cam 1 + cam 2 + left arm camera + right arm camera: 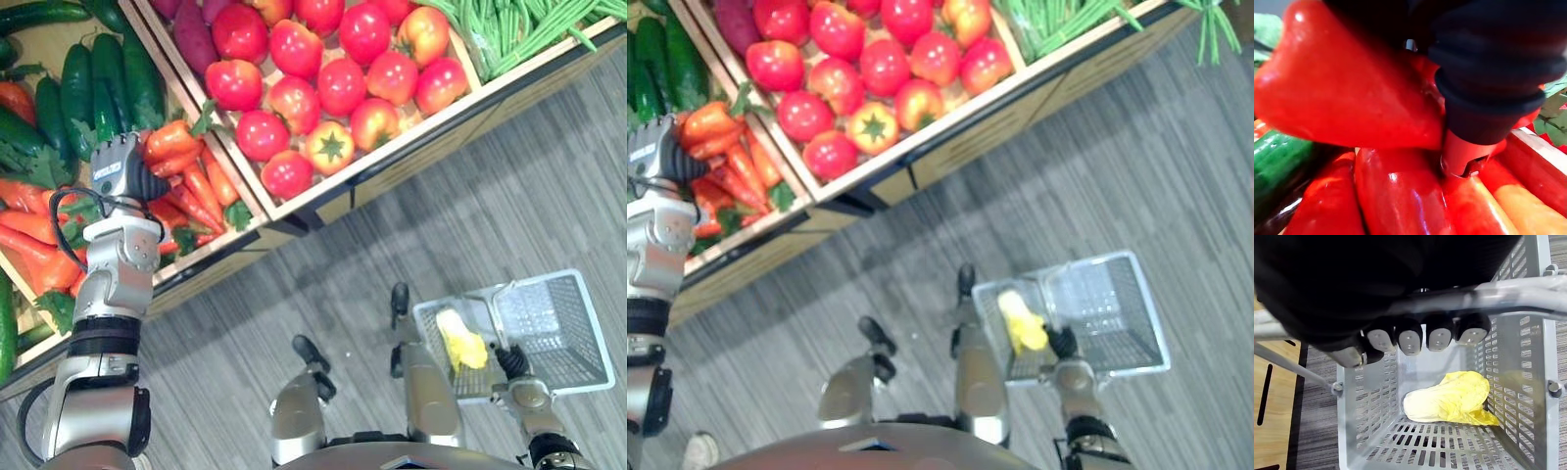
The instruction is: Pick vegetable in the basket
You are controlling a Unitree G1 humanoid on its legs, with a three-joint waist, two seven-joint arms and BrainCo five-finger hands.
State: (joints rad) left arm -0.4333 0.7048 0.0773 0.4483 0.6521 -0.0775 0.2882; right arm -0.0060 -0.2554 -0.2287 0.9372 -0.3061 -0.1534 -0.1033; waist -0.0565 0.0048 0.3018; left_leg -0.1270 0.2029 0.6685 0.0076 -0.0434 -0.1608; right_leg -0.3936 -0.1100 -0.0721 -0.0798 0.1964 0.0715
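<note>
My left hand (120, 168) reaches into the shelf compartment of red and orange peppers (186, 171). In the left wrist view one large red pepper (1352, 88) lies right against the hand's dark cover (1493, 63), above other peppers. Low at my right side hangs a grey plastic basket (578, 333). My right hand (1410, 340) is curled round its handle bar (1528, 289). A yellow-white cabbage (1449, 399) lies on the basket floor.
The slanted wooden shelf (411, 147) holds tomatoes (313, 78) in the middle bin. Cucumbers (98, 88) lie to the left, green beans (519, 29) to the right and purple sweet potatoes (191, 34) behind. Grey striped floor (509, 215) lies between shelf and basket.
</note>
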